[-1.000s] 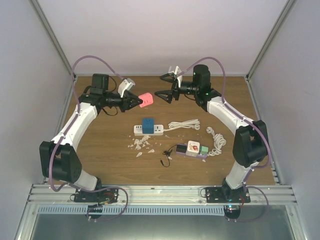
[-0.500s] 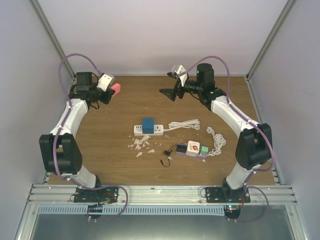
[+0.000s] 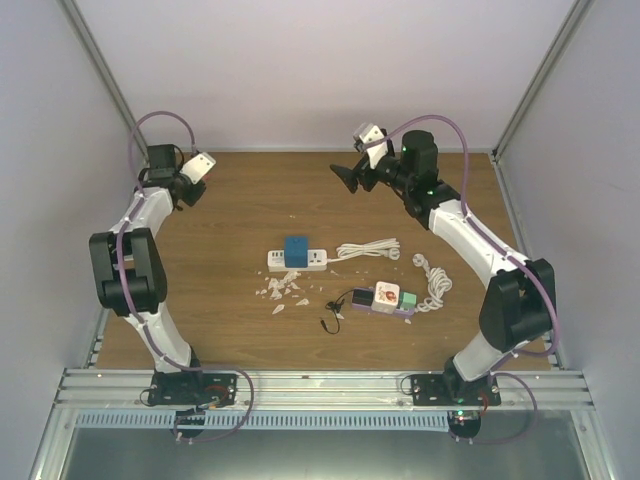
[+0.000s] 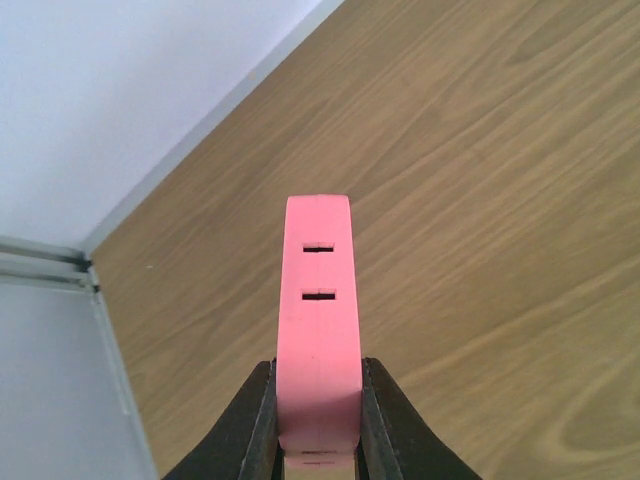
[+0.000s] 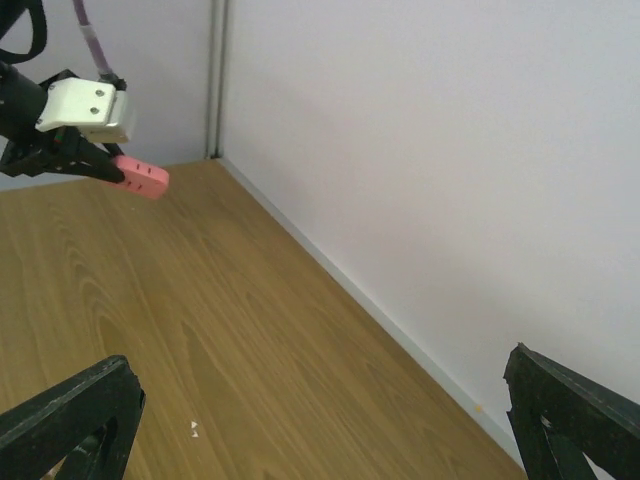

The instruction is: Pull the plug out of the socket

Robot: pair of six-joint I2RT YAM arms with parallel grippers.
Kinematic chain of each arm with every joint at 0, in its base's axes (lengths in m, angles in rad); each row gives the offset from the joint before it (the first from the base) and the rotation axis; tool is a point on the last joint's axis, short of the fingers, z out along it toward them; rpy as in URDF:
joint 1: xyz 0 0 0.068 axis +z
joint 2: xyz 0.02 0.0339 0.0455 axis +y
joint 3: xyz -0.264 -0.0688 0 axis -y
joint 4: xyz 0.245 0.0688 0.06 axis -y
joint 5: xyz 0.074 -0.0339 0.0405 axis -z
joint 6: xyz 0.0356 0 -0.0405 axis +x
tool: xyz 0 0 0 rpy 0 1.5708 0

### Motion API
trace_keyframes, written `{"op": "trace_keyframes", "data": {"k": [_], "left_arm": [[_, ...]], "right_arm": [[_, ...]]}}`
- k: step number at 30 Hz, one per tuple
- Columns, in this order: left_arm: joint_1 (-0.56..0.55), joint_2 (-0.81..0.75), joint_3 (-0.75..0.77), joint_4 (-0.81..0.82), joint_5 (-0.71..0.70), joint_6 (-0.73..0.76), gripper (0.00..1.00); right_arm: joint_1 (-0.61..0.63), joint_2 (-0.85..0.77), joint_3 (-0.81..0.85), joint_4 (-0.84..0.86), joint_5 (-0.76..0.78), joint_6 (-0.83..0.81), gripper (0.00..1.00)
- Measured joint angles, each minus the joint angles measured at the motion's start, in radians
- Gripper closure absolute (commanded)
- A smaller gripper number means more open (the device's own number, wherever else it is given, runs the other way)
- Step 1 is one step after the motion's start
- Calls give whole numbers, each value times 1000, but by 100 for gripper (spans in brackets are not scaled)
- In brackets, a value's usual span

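1. Plug, pink, pinched tight in left gripper, held above the wood, well off to the far left of white power strip.
2. Right gripper: spread wide, gripping nothing, hanging beyond the strip and to its right.
3. Looks like the pull itself is done, with pink piece well apart from any socket.
4. Next, probably: lower gently, then let go on bare wood left of the strip.
5. Blue plug seated on the strip; possibly a later target.
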Motion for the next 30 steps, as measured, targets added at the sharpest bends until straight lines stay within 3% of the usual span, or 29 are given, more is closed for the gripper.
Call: {"op": "trace_keyframes", "data": {"k": [6, 20, 30], "left_arm": [[16, 97, 54, 90, -83, 163, 100], [30, 295, 111, 239, -230, 417, 94], [31, 315, 109, 286, -245, 505, 71]], "right_arm": [[0, 0, -2, -6, 47, 10, 0], [0, 56, 61, -110, -95, -2, 0], [0, 78, 85, -154, -128, -10, 0]]}}
